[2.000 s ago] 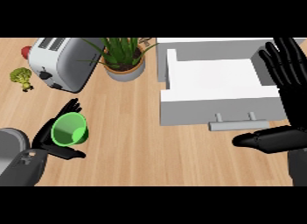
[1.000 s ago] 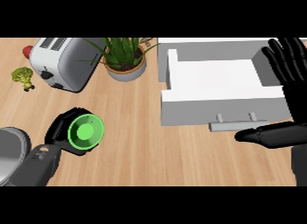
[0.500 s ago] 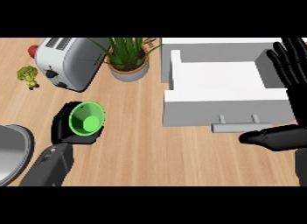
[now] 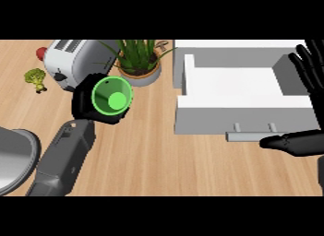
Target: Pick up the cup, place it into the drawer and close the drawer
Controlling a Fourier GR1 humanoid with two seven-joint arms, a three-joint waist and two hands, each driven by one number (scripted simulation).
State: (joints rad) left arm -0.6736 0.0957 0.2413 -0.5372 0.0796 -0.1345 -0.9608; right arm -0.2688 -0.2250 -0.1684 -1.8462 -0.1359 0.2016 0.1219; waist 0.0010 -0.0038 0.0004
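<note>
- The cup [image 4: 110, 98], bright green, sits in the left hand [image 4: 91, 105], above the counter [image 4: 157, 156] at the left of the scene, its open mouth tipped up toward the view so the round bottom shows inside.
- The black fingers curl round the cup's outer wall and hide most of its outside; the hold is on the body, not on the rim.
- By the look of it the cup is small, light and stiff, with a smooth wall that may slip, so a wrap round the body seems the safest hold.
- Behind it, from the left: a small broccoli [image 4: 35, 78], a silver toaster [image 4: 75, 57] with a red thing behind it, then a potted plant [image 4: 140, 60] just beside the toaster.
- A grey round vessel [image 4: 8, 159] shows at the lower left edge.
- The counter is pale wood, bare between cup and drawer.
- The drawer [image 4: 239, 120] stands open at the right, white inside, its handle toward the robot, well apart from the cup.
- The right hand [image 4: 311, 92] rests at the right edge, fingers straight and spread, thumb out across the drawer's front.
</note>
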